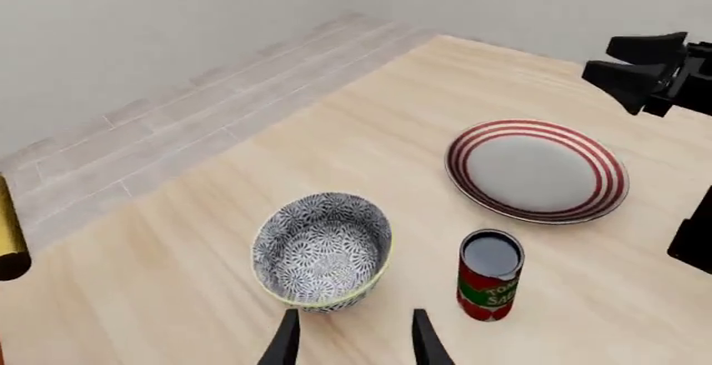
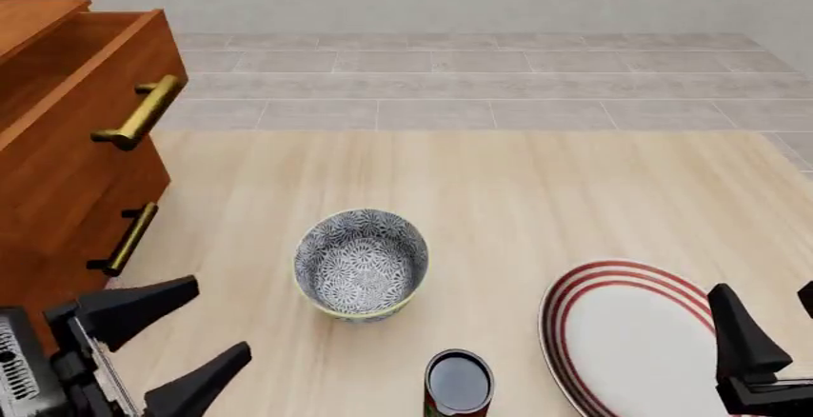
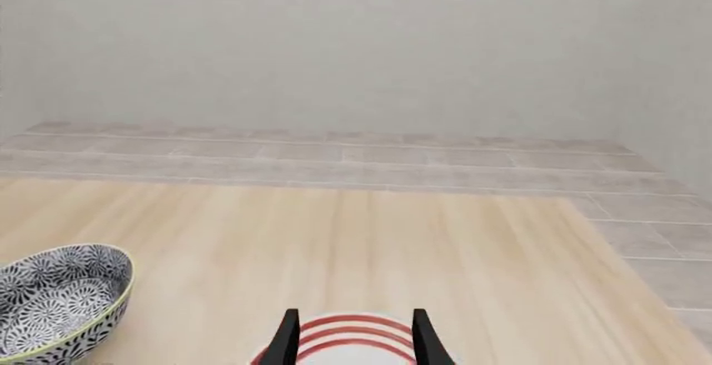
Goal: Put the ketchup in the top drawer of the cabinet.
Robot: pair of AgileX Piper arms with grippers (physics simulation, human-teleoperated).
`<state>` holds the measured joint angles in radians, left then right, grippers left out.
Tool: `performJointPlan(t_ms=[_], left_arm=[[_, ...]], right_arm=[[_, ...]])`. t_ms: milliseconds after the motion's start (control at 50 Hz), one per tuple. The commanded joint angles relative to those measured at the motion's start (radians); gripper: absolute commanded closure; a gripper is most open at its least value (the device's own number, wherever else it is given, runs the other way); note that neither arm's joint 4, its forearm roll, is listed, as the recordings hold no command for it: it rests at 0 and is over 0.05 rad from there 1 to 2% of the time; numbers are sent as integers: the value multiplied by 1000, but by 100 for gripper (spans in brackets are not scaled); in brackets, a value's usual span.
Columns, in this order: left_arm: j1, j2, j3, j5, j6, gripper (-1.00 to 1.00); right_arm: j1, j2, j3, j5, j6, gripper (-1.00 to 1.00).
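Observation:
The ketchup (image 2: 458,385) is a small red can with a dark top, standing upright at the table's near edge between the bowl and the plate; it also shows in the left wrist view (image 1: 489,275). The cabinet (image 2: 51,179) stands at the left. Its top drawer (image 2: 76,74) is pulled out, with its brass handle (image 2: 140,112) on the front. My left gripper (image 2: 221,316) is open and empty, near the cabinet's lower front and left of the can; its fingers (image 1: 287,342) show in the left wrist view. My right gripper (image 2: 768,307) is open and empty over the plate's right side.
A blue-grey patterned bowl (image 2: 362,263) stands mid-table, just behind and left of the can. A white plate with red rings (image 2: 635,341) lies at the near right. The lower drawer's handle (image 2: 128,239) juts out beside my left gripper. The right gripper (image 1: 645,69) shows in the left wrist view.

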<state>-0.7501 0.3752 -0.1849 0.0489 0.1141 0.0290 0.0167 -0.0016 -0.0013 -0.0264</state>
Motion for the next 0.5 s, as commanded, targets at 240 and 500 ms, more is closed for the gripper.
performJointPlan(t_ms=[240,500], left_arm=[[-269,597,-50,-374,-61,-100],[-302,718,-105,-402,-22,-100]], right_arm=[[9,-12,0,6,2,-100],[14,-9,1,7,6,-100]])
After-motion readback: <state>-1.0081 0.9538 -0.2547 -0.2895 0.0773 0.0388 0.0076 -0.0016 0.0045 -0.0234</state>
